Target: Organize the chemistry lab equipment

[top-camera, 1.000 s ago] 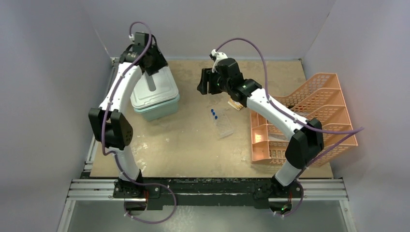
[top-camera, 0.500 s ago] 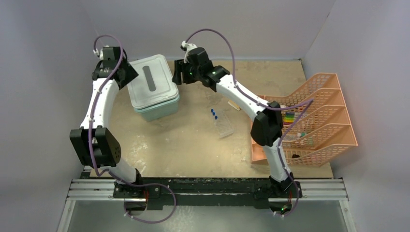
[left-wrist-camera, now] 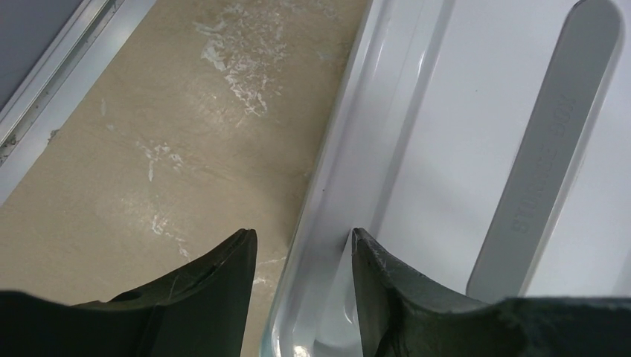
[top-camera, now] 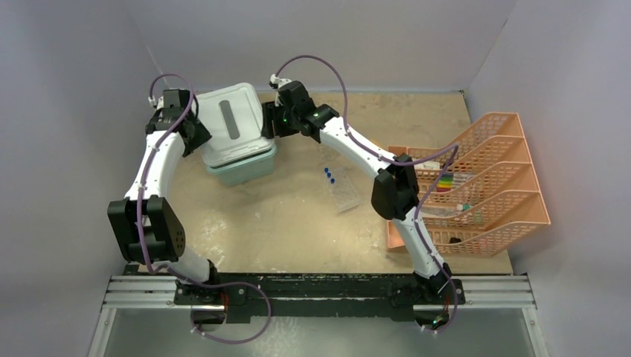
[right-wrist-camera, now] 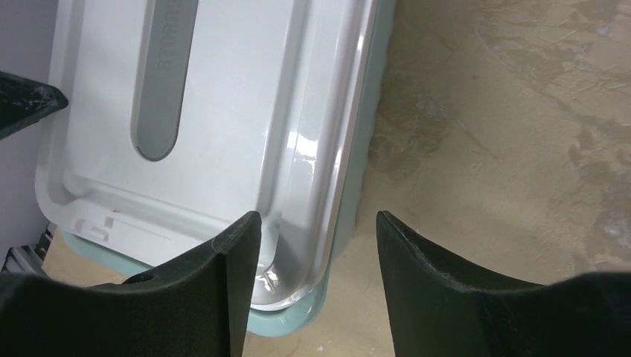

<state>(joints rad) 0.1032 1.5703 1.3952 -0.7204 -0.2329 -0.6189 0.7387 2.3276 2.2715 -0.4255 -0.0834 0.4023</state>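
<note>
Straddling lid (top-camera: 232, 126) edges: left claw (left-wrist-camera: 301, 234), right claw (right-wrist-camera: 318, 216)

Top external: fixed, high behind arm bases (top-camera: 201, 286), facing down over entire table (top-camera: 298, 223). Left wrist: behind left gripper (left-wrist-camera: 301, 234), close range, facing down onto white lid (left-wrist-camera: 461, 111), left rim. Right wrist: behind right gripper (right-wrist-camera: 316, 216), close range, same lid, right rim. Overlap: lid, all views.

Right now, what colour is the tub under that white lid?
Pale teal tub beneath the white lid; the right wrist view shows it best.
</note>
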